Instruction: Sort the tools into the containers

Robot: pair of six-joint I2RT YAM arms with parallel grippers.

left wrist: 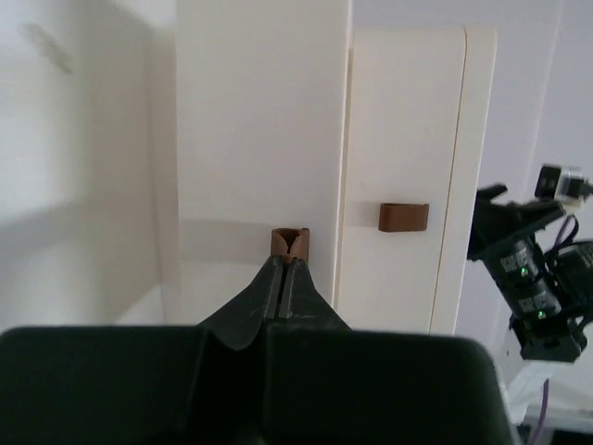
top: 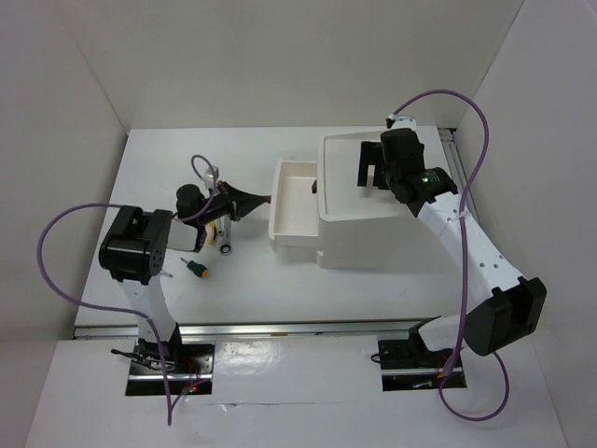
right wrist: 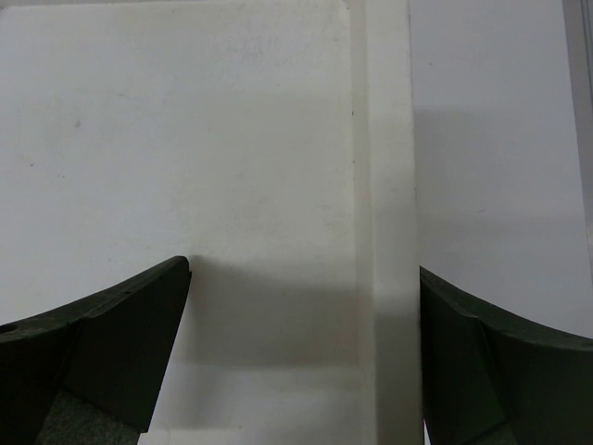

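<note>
White box unit (top: 373,241) sits at centre-right of the surface (top: 252,299). Its top tray (top: 343,140) shows only bare white floor.

One drawer (top: 278,203) is out toward 9 o'clock, long side on the 12–6 line. Its white floor is in view, and I can make out no tool on it.

Left gripper (top: 267,198) is at the drawer's 9 o'clock face. In the left wrist view the fingers (left wrist: 276,289) are pressed together with their tips at the brown knob (left wrist: 289,241). Cannot tell whether they pinch it or only touch. A second knob (left wrist: 403,216) sits on the neighbouring closed front, untouched.

Right gripper (top: 370,168) hangs over the top tray, fingers (right wrist: 130,334) wide apart with nothing between them.

Tools are on the surface at 8–9 o'clock from the drawer, apart from it.
- Green-handled screwdriver (top: 197,269) lies flat, long axis about 10-to-4, dark shaft toward 10.
- Silver wrench (top: 225,245) lies roughly on the 12–6 line, ring end toward 6. Its upper part is hidden under the left arm, with something yellow beside it that is too covered to name.
</note>
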